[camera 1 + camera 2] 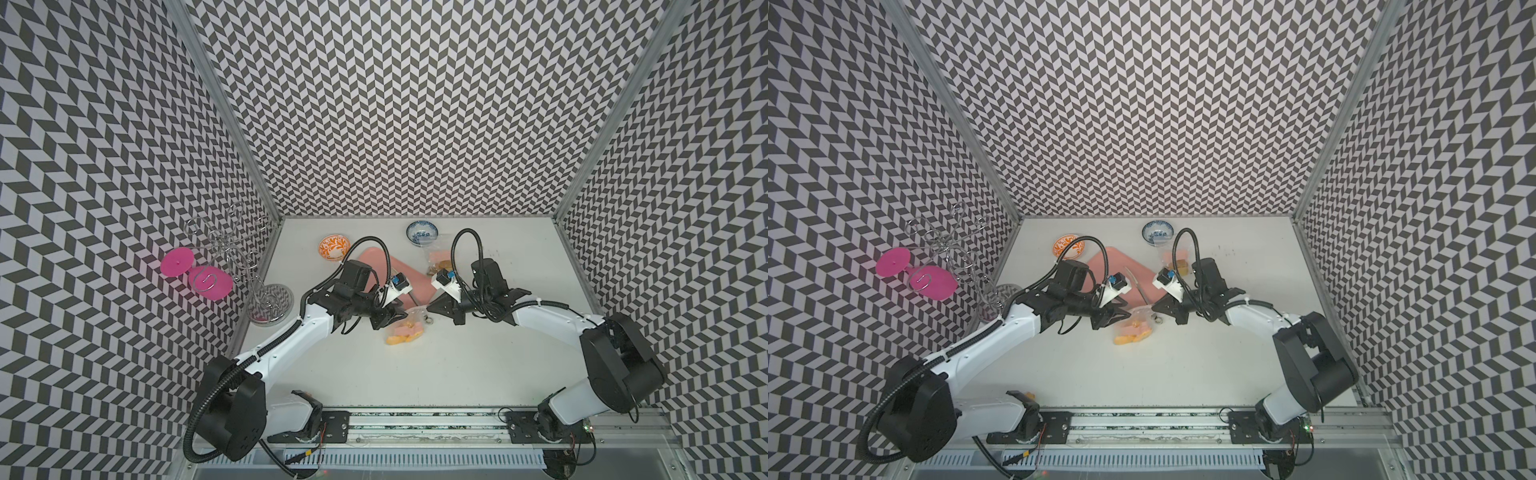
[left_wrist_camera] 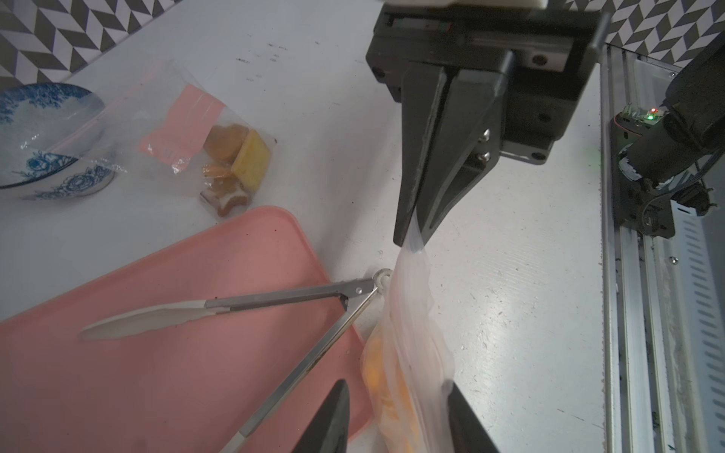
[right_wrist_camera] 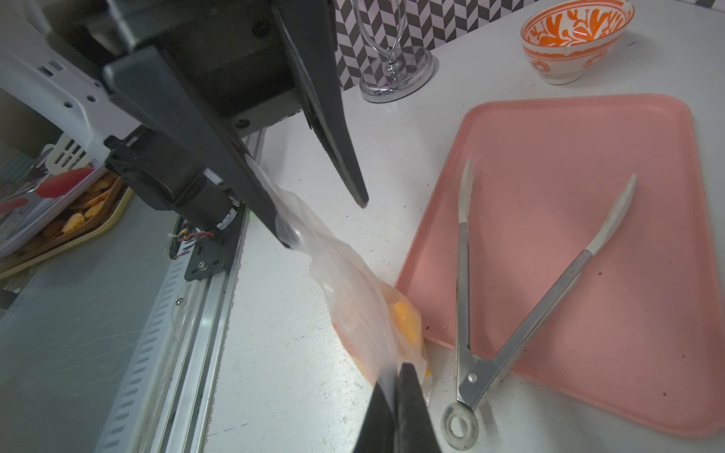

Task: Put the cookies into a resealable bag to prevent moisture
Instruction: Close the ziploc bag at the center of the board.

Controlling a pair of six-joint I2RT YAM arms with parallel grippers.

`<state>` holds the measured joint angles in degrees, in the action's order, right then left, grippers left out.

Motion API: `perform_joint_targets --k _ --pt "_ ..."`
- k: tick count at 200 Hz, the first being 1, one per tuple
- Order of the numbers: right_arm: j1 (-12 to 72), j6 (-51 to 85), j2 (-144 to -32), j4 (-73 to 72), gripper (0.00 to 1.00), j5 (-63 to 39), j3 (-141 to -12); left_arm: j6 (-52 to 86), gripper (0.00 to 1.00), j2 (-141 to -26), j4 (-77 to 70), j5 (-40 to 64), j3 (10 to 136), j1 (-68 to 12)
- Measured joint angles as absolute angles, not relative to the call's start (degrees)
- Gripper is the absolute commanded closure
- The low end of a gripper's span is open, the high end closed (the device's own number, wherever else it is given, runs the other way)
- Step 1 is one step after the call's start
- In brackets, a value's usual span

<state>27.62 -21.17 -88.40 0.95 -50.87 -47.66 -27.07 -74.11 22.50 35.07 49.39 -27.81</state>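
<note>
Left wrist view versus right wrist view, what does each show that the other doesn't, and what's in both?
Only the left wrist view: the blue-and-white bowl and a second bag holding brown and yellow cookies. Only the right wrist view: the orange bowl and the chrome stand base. Both: the pink tray, the tongs lying partly on it, the clear bag of yellow-orange cookies, the right hand shut on that bag, and the left hand open around it.
</note>
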Motion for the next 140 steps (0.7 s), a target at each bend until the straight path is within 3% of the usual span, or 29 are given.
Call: perform_joint_targets --k 45,56,105,114,123,134,140 --pt "27.6 -20.9 -88.4 1.4 1.0 -50.9 -47.7 -27.2 0.89 -76.1 21.2 33.0 49.4 -28.0" --pt "27.6 -20.9 -88.4 1.3 1.0 -50.9 -47.7 -26.9 1.0 -76.2 21.2 32.8 49.4 -28.1" --pt "27.6 -21.2 -88.4 1.8 1.0 -50.4 -47.7 -27.6 1.0 -76.1 22.2 32.6 49.4 -27.7" --pt "27.6 -21.4 -88.4 1.8 1.0 -50.4 -47.7 -27.6 0.85 -76.0 22.4 32.6 49.4 -27.6" --pt "27.6 -21.4 -88.4 1.8 1.0 -50.3 -47.7 -27.7 0.81 -75.9 22.4 32.5 49.4 -27.4" --pt "27.4 -21.4 -88.4 2.0 1.0 -50.3 -47.7 -27.5 0.83 -75.6 22.8 32.3 49.3 -26.8" --pt "27.4 -21.4 -88.4 2.1 1.0 -50.2 -47.7 -27.5 0.89 -75.5 22.9 32.2 49.3 -26.4"
